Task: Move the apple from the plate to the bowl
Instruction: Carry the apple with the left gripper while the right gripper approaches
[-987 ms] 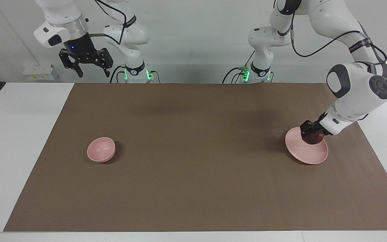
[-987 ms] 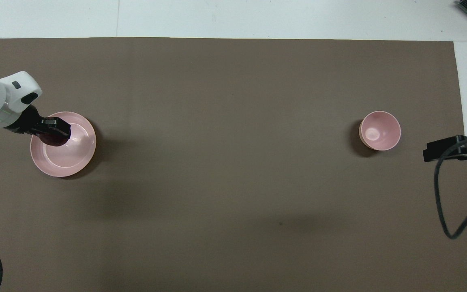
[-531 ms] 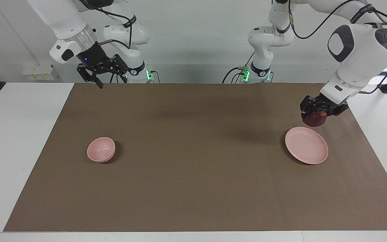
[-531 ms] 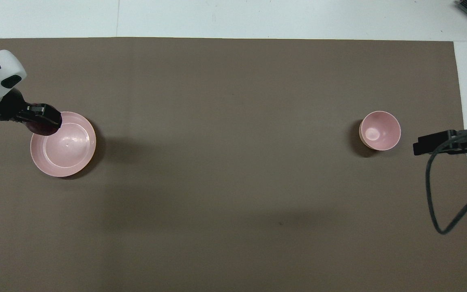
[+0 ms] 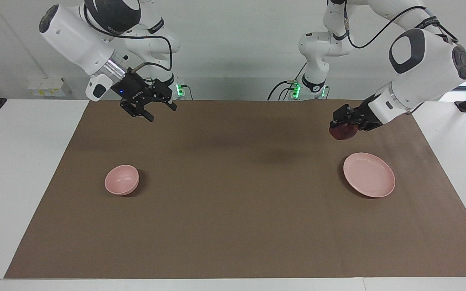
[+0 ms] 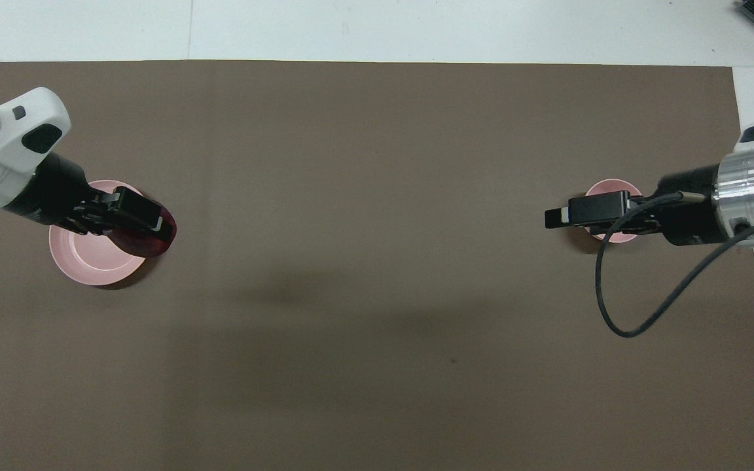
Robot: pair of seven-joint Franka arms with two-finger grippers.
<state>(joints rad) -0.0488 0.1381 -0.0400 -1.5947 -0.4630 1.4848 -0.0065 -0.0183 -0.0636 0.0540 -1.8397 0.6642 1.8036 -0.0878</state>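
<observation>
- Plate (image 5: 369, 174), pink, on the brown mat (image 5: 233, 210) toward the left arm's end: the facing view shows it whole and bare; the overhead view has it partly covered by the raised gripper.
- Bowl (image 5: 121, 180), pink, toward the right arm's end: clear in the facing view, mostly hidden from overhead.
- Left gripper (image 5: 343, 126): in the air, fingers clamped on the dark red apple (image 5: 343, 131), above the mat beside the plate.
- Right gripper (image 5: 158, 111): jaws spread wide, holding nothing, raised above the mat.

A white table (image 5: 22, 169) is wearing a big brown mat (image 5: 233, 210). A pink bowl (image 5: 121, 180) and a pink plate (image 5: 369, 175) are sitting on the mat, well apart.
</observation>
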